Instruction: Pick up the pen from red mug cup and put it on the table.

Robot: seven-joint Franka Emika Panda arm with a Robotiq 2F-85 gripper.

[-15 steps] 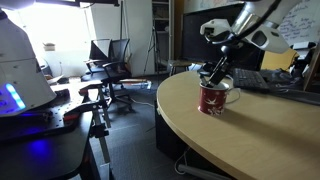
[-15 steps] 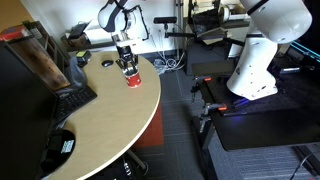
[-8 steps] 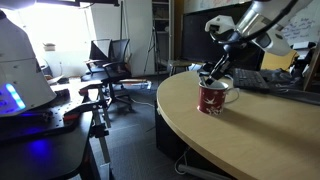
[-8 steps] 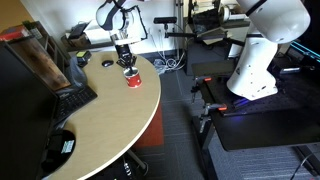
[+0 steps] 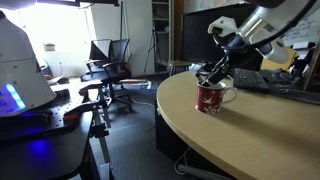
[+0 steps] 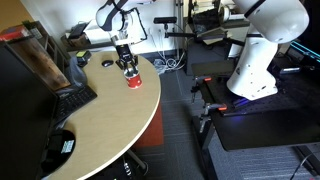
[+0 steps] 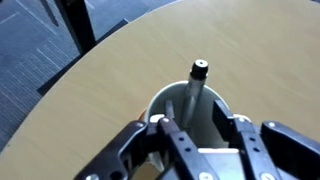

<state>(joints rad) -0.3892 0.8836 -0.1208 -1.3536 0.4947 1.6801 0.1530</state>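
Note:
The dark-red mug (image 5: 211, 98) stands near the rounded edge of the tan table (image 5: 230, 140); both exterior views show it (image 6: 133, 79). The gripper (image 5: 213, 73) hangs just over the mug's mouth, also in an exterior view (image 6: 126, 65). In the wrist view the mug's pale inside (image 7: 165, 105) lies straight below, with the pen (image 7: 194, 92) standing in it, black cap up. The gripper's fingers (image 7: 203, 130) are open, one on each side of the pen, not touching it.
A black keyboard (image 5: 268, 81) lies on the table behind the mug. Office chairs (image 5: 108, 66) and a black desk with blue lights (image 5: 30, 125) stand across the aisle. A dark box (image 6: 45, 60) sits on the table; the white robot base (image 6: 255, 55) is on the black desk.
The arm's wrist has turned a little while the gripper stays over the mug. The pen remains in the mug.

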